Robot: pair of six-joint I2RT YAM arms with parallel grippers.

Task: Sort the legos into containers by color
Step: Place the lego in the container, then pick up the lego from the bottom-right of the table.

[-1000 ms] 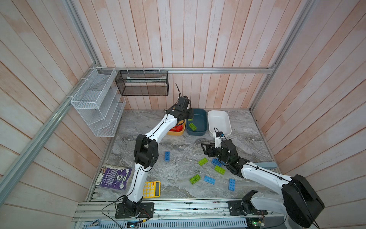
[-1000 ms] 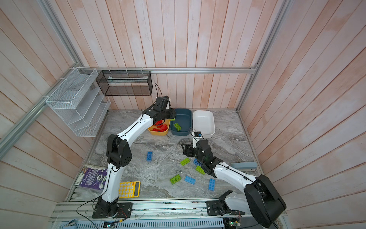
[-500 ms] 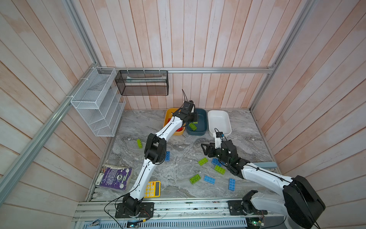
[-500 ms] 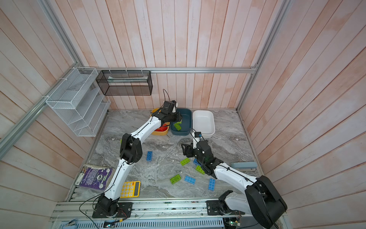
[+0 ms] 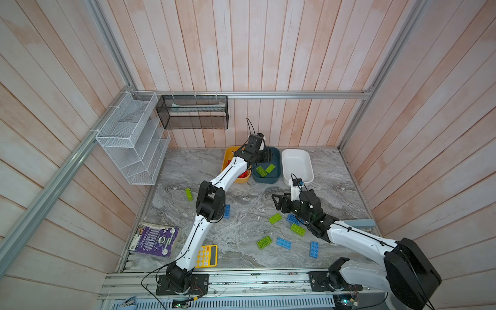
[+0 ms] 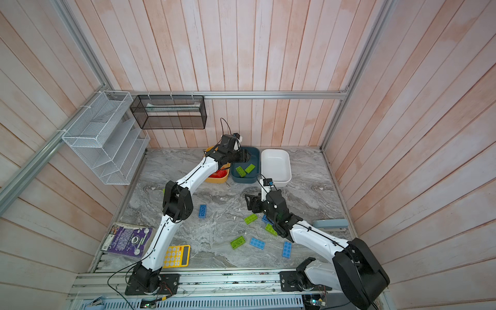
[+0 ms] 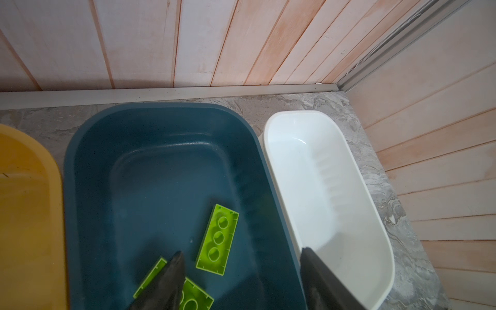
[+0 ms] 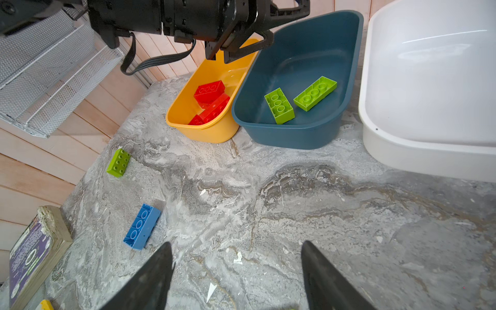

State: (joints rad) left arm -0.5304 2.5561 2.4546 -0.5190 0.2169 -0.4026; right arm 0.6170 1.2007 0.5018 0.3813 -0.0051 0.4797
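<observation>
While arm [image 5: 193, 236] overlaps calculator [image 5: 208, 256] (partly), legos [image 5: 264, 242] scattered

We see the white tub [image 8: 429, 80] as glossy plastic with bright highlights, while the teal tub [image 7: 161, 161] looks like matt, finely grained plastic and the yellow tub [image 8: 185, 107] carries a soft sheen. The lime bricks [image 8: 314, 92] and red bricks [image 8: 209, 90] strike us as smooth, shiny plastic. We read the tabletop [image 8: 268, 214] as rough, scuffed grey marbling, the wall planks [image 5: 241, 53] as matt whitewashed wood, and the rack [image 5: 128, 150] as white-coated metal wire mesh
</observation>
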